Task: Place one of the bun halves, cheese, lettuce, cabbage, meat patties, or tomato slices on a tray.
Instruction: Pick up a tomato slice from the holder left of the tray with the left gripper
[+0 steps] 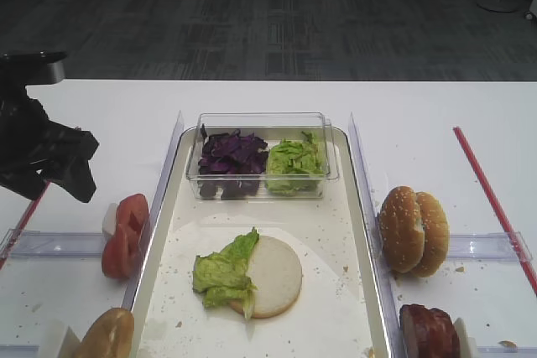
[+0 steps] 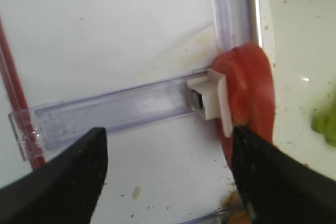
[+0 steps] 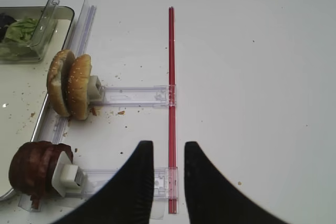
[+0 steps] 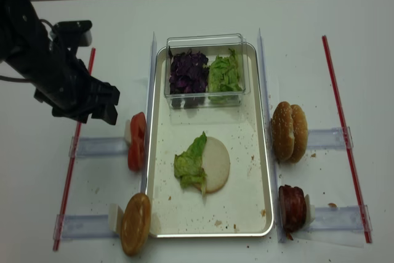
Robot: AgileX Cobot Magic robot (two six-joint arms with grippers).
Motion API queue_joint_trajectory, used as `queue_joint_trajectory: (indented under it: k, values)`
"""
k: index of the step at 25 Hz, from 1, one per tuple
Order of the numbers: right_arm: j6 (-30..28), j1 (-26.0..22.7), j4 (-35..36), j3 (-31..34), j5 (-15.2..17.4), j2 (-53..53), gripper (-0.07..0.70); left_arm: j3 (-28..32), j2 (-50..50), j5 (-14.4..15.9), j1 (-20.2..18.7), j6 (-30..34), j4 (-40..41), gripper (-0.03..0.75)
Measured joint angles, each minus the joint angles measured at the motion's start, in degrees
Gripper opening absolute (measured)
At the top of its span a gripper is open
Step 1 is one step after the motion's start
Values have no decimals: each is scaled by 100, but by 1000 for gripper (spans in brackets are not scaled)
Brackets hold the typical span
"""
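A pale-faced bun half [image 1: 273, 278] lies on the cream tray [image 1: 352, 232] with a lettuce leaf [image 1: 220, 272] over its left side. Tomato slices [image 1: 126, 225] stand on edge in a clear holder left of the tray. My left gripper [image 1: 80, 169] hovers just left of them, open and empty; in its wrist view its right finger [image 2: 262, 171] is next to the tomato slices [image 2: 252, 93]. My right gripper [image 3: 168, 148] is partly open and empty above the table, right of the upright bun halves [image 3: 69, 83] and the meat patties [image 3: 31, 170]. Cabbage [image 1: 231, 155] and more lettuce [image 1: 294, 159] fill a clear tub.
The clear tub [image 1: 262, 121] sits at the tray's far end. Another bun half [image 4: 135, 223] stands in a holder at the near left. Red strips [image 4: 341, 127] [image 4: 74, 152] and clear rails [image 3: 134, 96] lie on the white table. Crumbs speckle the tray.
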Motion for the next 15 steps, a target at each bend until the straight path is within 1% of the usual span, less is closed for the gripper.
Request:
queue_joint_trajectory:
  k: [6,12,15]
  values:
    - [0,0,-10,0,0,0,194,-167,0,196,-415,0,-102,461]
    - [0,0,-10,0,0,0,193,-188,0,294,-906,-170,-124,461]
    - [0,0,-10,0,0,0,193,-188,0,294,-1129,-257,-146,461]
